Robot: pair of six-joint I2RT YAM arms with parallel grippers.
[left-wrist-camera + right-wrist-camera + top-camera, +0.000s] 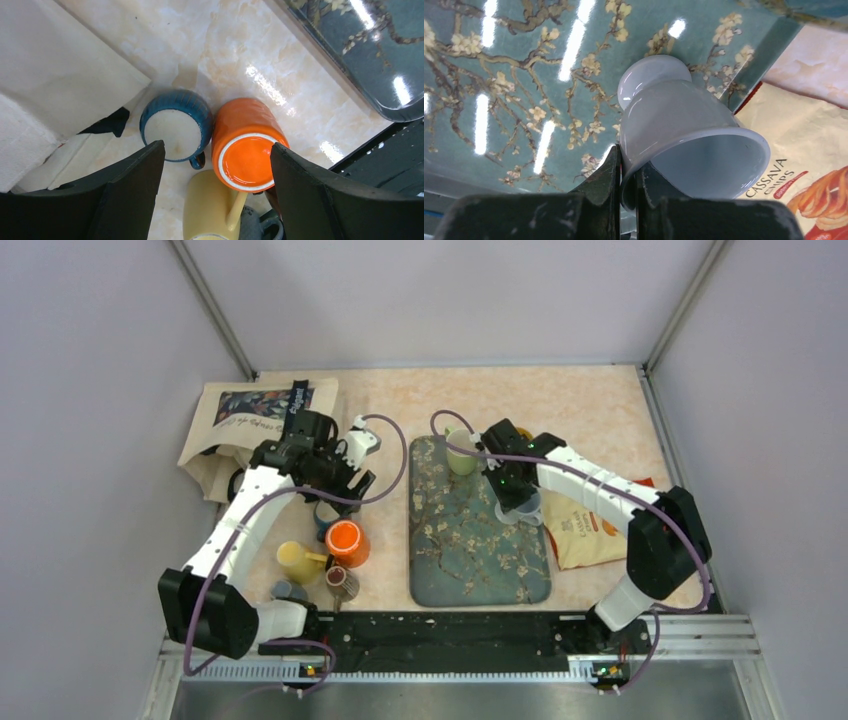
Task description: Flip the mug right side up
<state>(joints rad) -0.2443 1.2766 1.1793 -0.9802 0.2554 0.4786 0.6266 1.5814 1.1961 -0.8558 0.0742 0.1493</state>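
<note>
My right gripper [628, 165] is shut on the rim of a pale white mug [674, 120]. It holds the mug tilted, mouth toward the camera, just above the floral tray [524, 75]; it also shows in the top view [526, 510]. My left gripper [216, 149] is open and empty above two upside-down mugs standing side by side: an orange mug [247, 155] and a blue mug [172, 132], each base up. The left gripper [352, 480] hovers left of the tray [480, 570].
A yellow mug [207, 215] stands beside a grey mug [255, 225]. A brown cup [342, 582] stands near them. A green cup [460, 455] is on the tray's far end. A tote bag [245, 415] lies far left, a chips bag [585, 530] right of the tray.
</note>
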